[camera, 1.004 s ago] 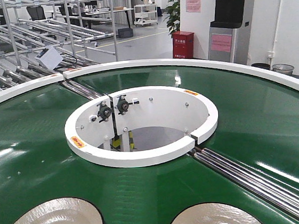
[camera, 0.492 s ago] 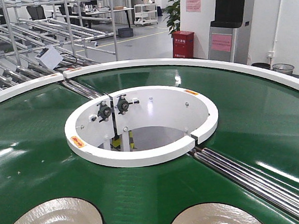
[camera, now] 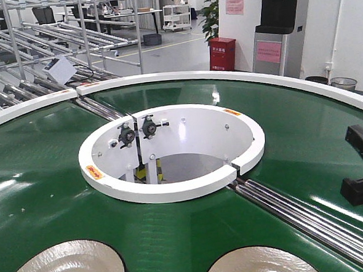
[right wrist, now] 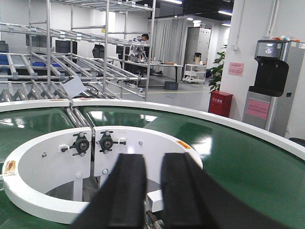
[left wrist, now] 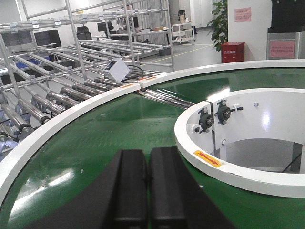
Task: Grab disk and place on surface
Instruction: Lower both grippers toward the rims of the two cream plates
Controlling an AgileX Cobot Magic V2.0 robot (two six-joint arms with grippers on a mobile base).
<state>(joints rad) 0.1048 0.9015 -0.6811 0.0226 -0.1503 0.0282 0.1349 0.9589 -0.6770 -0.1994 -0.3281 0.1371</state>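
Two pale, round disks lie on the green belt at the bottom of the front view, one at the left [camera: 66, 269] and one at the right [camera: 260, 264], both cut off by the frame edge. My right gripper [camera: 349, 162] reaches in from the right edge above the belt, well apart from the disks. In the right wrist view this gripper [right wrist: 153, 160] is open by a narrow gap and holds nothing. My left gripper [left wrist: 147, 155] hangs over the belt, shut and empty, and does not show in the front view. The dark metal surface with tape lines is out of view.
The green ring conveyor [camera: 41, 163] circles a white inner ring [camera: 172, 189] around an open well with bearing mounts [camera: 138, 131]. Steel rollers [camera: 297, 212] cross the belt at the right. Roller racks [camera: 52, 33] stand at the far left.
My right gripper has come into the front view from the right edge, moving left over the belt. The disks and the rest of the scene look unchanged.
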